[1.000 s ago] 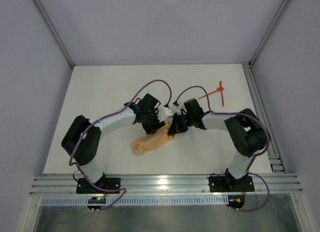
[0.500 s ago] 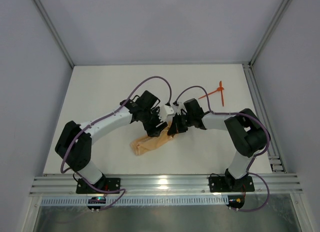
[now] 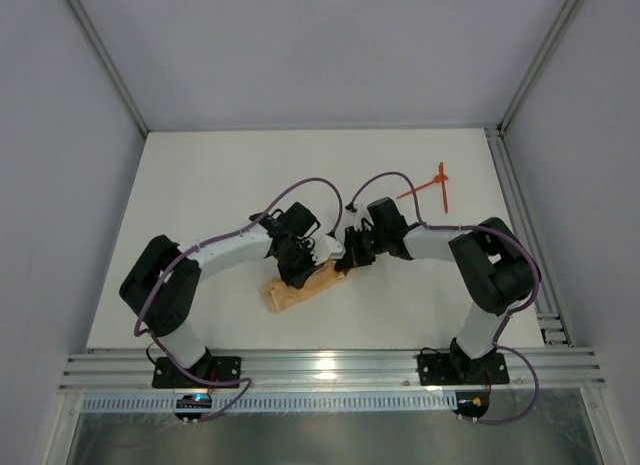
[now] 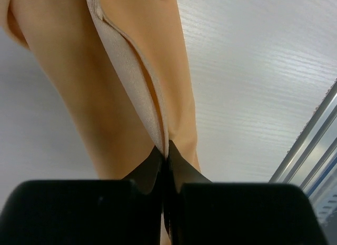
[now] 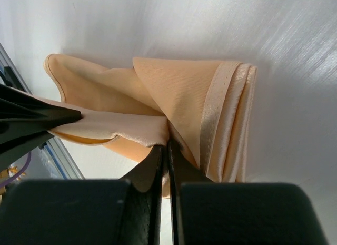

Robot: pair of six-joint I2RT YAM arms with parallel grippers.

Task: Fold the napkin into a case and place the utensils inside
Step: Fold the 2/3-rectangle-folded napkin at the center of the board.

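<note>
The peach-orange napkin [image 3: 290, 292] lies folded into a narrow strip on the white table, between the two arms. My left gripper [image 3: 301, 275] is shut on a hemmed edge of the napkin [image 4: 131, 71], with its tips [image 4: 167, 148] pinching the cloth. My right gripper [image 3: 345, 262] is shut on a fold at the strip's right end, its tips [image 5: 168, 143] clamped on the napkin [image 5: 184, 92]. Its folded layers stack to the right. The left gripper's black fingers [image 5: 31, 121] show at the left of the right wrist view. The orange-red utensils [image 3: 428, 189] lie crossed at the back right, untouched.
An aluminium rail [image 3: 330, 366] runs along the table's near edge and also shows in the left wrist view [image 4: 310, 145]. A side rail [image 3: 520, 215] borders the table's right edge. Both arms' purple cables arch over the middle of the table.
The left gripper has come down toward the near side and shut on the napkin's edge. The napkin now looks narrower. The right gripper has stayed shut on its fold.
</note>
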